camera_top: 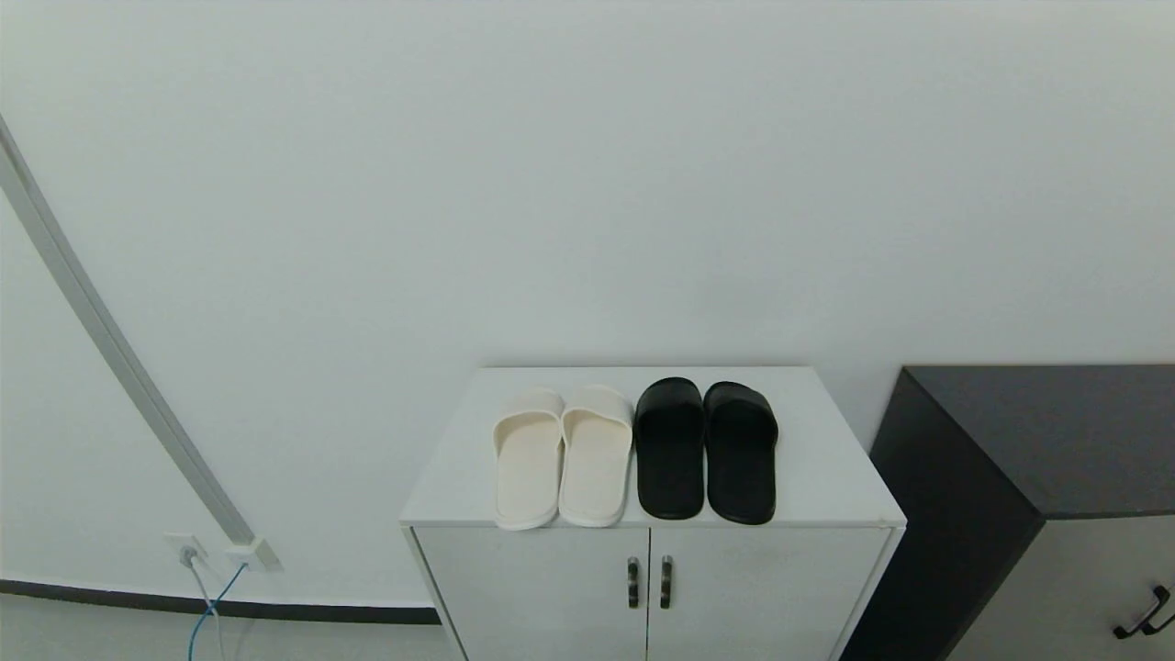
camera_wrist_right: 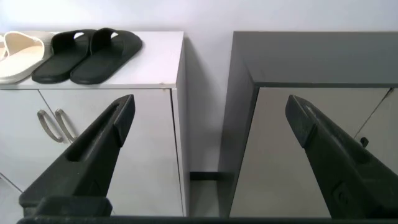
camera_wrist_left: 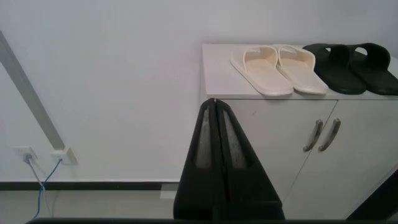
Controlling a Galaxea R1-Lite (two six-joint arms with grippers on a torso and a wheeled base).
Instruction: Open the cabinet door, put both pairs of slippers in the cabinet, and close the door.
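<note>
A white cabinet [camera_top: 826, 441] stands against the wall with both doors closed and two metal handles [camera_top: 648, 582] side by side at the centre seam. On its top lie a cream pair of slippers [camera_top: 562, 456] on the left and a black pair of slippers [camera_top: 706, 450] on the right, toes toward the wall. My left gripper [camera_wrist_left: 216, 102] is shut with nothing in it, short of the cabinet's left front corner. My right gripper [camera_wrist_right: 208, 112] is open and empty, facing the gap between the white cabinet [camera_wrist_right: 158, 62] and the dark cabinet [camera_wrist_right: 311, 56].
A dark grey cabinet [camera_top: 1037, 441] with a black handle [camera_top: 1143, 617] stands close on the right. At the lower left of the wall are a socket [camera_top: 186, 551] with a blue cable [camera_top: 209, 610] and a slanted white conduit [camera_top: 110, 340].
</note>
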